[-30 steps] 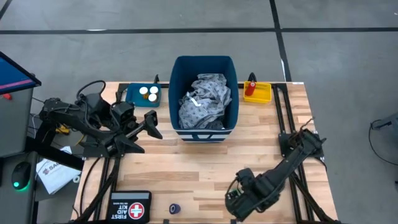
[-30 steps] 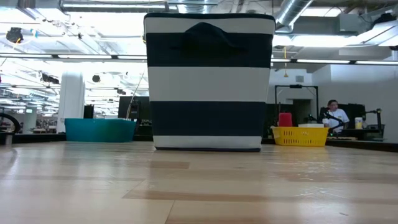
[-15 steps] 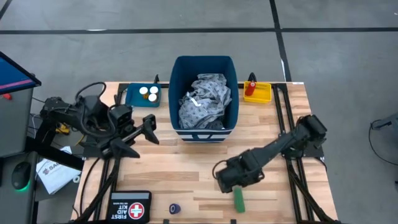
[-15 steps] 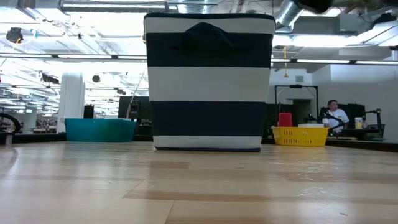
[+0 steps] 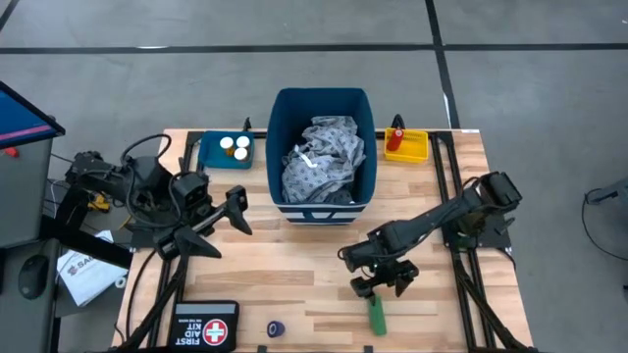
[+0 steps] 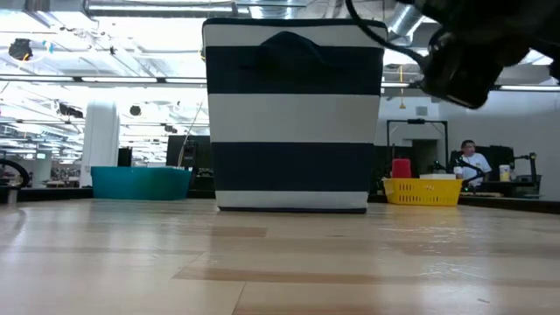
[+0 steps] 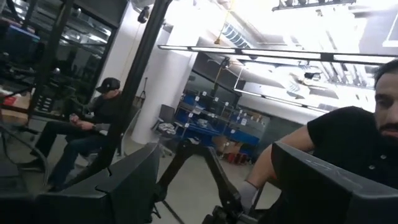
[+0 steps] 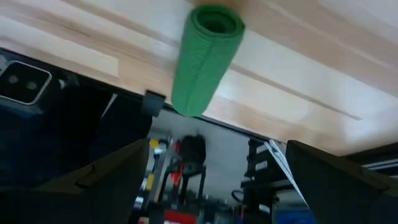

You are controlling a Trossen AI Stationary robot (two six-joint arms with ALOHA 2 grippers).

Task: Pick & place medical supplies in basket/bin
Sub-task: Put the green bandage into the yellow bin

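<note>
A green cylinder (image 5: 376, 314) (image 8: 208, 59) lies on its side near the table's near edge. My right gripper (image 5: 381, 286) (image 8: 211, 180) hangs open just above and beyond it, tipped down toward it, touching nothing. The tall dark blue bin (image 5: 324, 147) (image 6: 295, 114) stands at the far middle with the grey patterned gown (image 5: 324, 162) inside. Small bottles (image 5: 234, 147) stand in the teal tray (image 5: 208, 149). A red cylinder (image 5: 394, 140) stands in the yellow tray (image 5: 417, 149). A dark blue roll (image 5: 276, 329) lies at the near edge. My left gripper (image 5: 234, 208) (image 7: 211, 186) waits open at the left.
A black FIRST AID KIT pouch (image 5: 206, 327) lies at the near left corner. Bare wood spreads between the bin and the near edge. Black frame rails (image 5: 446, 196) run along the right side. People sit in the room beyond the table.
My right arm has drawn back a little from the near edge. Its gripper has sunk and tipped down toward the green cylinder, staying open. The cylinder, hidden under the arm a second ago, now shows. The arm has come into the top of the low view.
</note>
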